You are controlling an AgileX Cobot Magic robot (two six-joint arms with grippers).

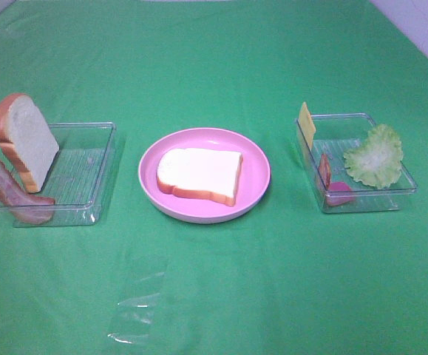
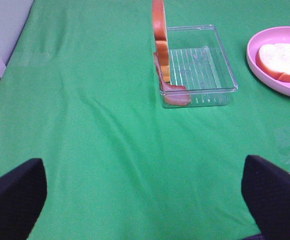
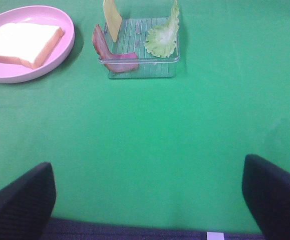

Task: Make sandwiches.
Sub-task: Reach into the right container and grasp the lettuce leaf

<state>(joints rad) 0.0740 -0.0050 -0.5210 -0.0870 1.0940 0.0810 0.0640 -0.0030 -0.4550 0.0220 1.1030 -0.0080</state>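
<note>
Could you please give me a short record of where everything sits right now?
plate: centre, with the flat bread slice lying on it
left tray: standing bread slice on edge at its outer side; left bacon strip draped over that wall
right tray: cheese, right bacon strip, lettuce
left gripper: open, empty
right gripper: open, empty
sandwich progress: only one slice placed

Pink plate (image 1: 256, 159), green cloth (image 1: 214, 296), white orange-crusted bread (image 1: 199, 174), yellow cheese (image 1: 307, 122), green lettuce (image 1: 376, 155)
</note>
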